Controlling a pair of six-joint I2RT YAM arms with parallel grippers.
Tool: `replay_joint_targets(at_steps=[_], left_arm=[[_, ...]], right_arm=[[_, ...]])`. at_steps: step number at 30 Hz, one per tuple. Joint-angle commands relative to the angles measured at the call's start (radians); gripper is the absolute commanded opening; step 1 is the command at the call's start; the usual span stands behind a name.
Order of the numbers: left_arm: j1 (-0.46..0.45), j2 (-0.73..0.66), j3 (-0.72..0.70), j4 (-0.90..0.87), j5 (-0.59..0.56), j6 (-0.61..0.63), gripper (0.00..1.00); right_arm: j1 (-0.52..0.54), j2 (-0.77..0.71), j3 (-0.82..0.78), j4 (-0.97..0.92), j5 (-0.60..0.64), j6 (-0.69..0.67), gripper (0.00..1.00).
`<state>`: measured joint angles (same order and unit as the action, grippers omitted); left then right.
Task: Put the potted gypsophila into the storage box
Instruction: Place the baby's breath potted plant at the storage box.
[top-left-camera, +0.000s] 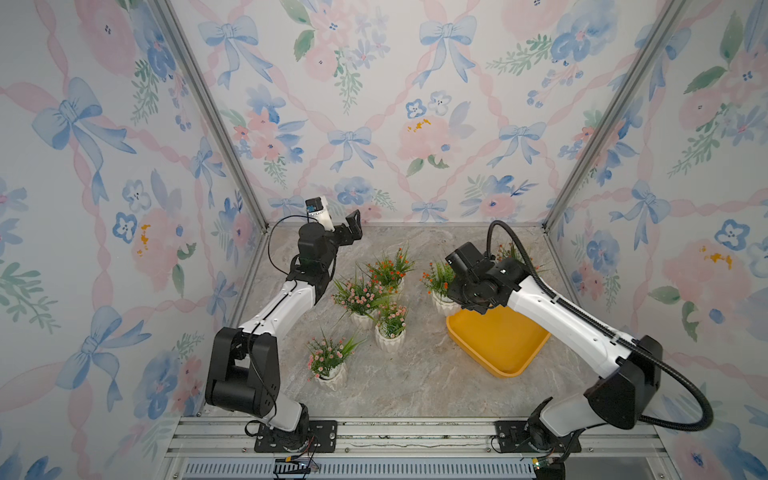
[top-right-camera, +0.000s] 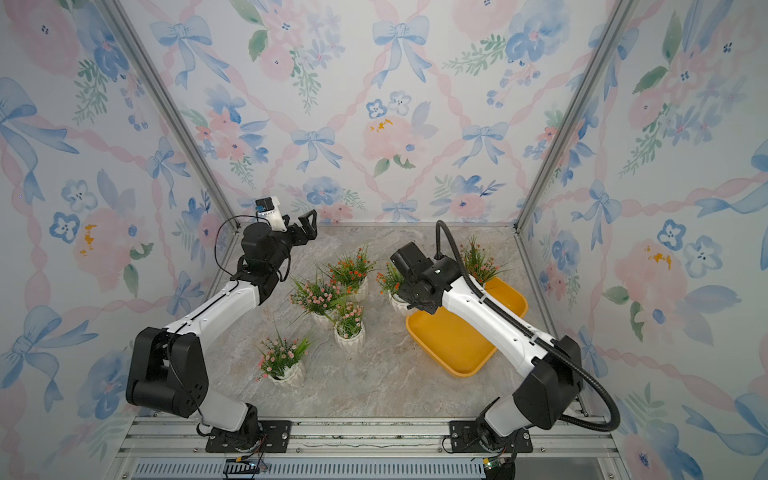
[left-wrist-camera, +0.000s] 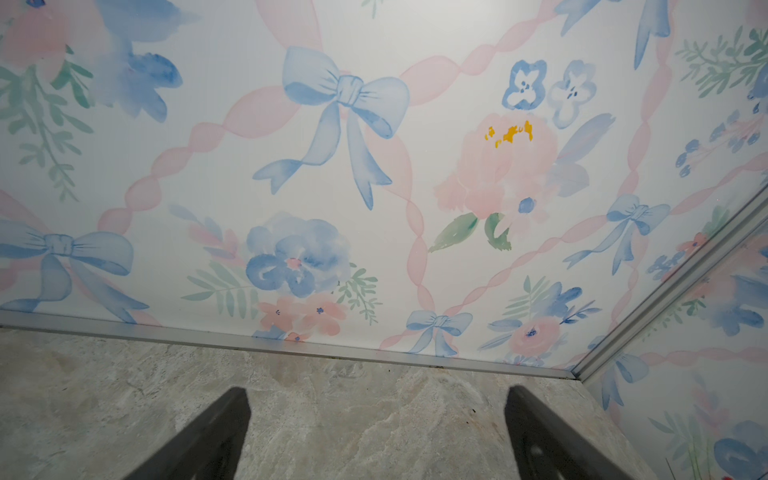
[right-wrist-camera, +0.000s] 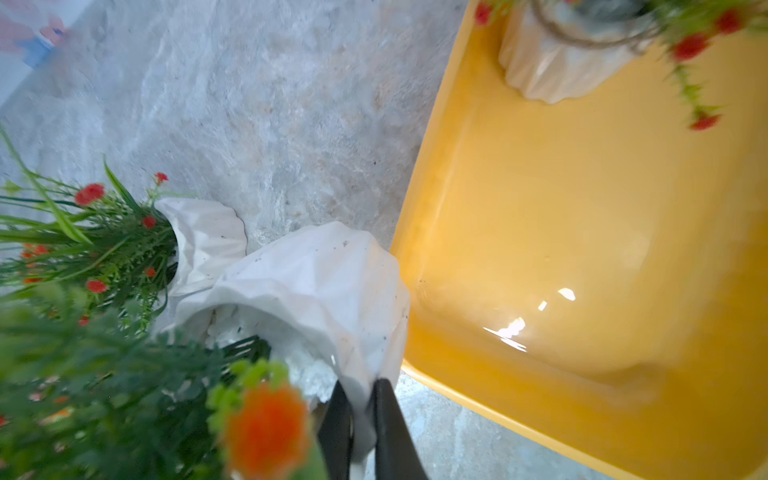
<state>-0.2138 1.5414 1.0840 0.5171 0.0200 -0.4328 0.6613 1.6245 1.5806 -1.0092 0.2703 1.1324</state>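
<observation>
My right gripper (right-wrist-camera: 360, 384) is shut on the rim of a white ribbed pot (right-wrist-camera: 316, 282) of orange-red gypsophila (top-left-camera: 438, 280). The pot tilts right beside the far left corner of the yellow storage box (top-left-camera: 498, 345) (right-wrist-camera: 582, 249). Another orange-red pot (right-wrist-camera: 552, 62) stands inside the box at its far end, half hidden behind my right arm in a top view (top-right-camera: 478, 259). On the table to the left are one orange-red pot (top-left-camera: 390, 268) and three pink ones (top-left-camera: 361, 297), (top-left-camera: 390, 326), (top-left-camera: 328, 359). My left gripper (top-left-camera: 353, 226) (left-wrist-camera: 376, 390) hangs open and empty, raised near the back wall.
Patterned walls and metal posts close in the marble table (top-left-camera: 415, 386) at the back and both sides. The orange-red pot (right-wrist-camera: 208, 241) on the table stands close to the left of the held one. My right arm (top-left-camera: 573, 316) stretches over the box.
</observation>
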Motion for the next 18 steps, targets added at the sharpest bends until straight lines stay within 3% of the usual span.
replay_joint_targets(at_steps=[1, 11, 18], left_arm=[[-0.023, 0.039, 0.054, 0.017, 0.0, -0.018, 0.98], [-0.089, 0.146, 0.17, 0.017, -0.009, -0.045, 0.98], [-0.117, 0.16, 0.196, 0.017, -0.037, -0.046, 0.98]], right_arm=[[-0.043, -0.105, -0.059, -0.044, 0.058, -0.005, 0.0], [-0.328, -0.57, -0.373, -0.165, 0.09, -0.027, 0.0], [-0.546, -0.665, -0.501, -0.046, -0.003, -0.139, 0.0]])
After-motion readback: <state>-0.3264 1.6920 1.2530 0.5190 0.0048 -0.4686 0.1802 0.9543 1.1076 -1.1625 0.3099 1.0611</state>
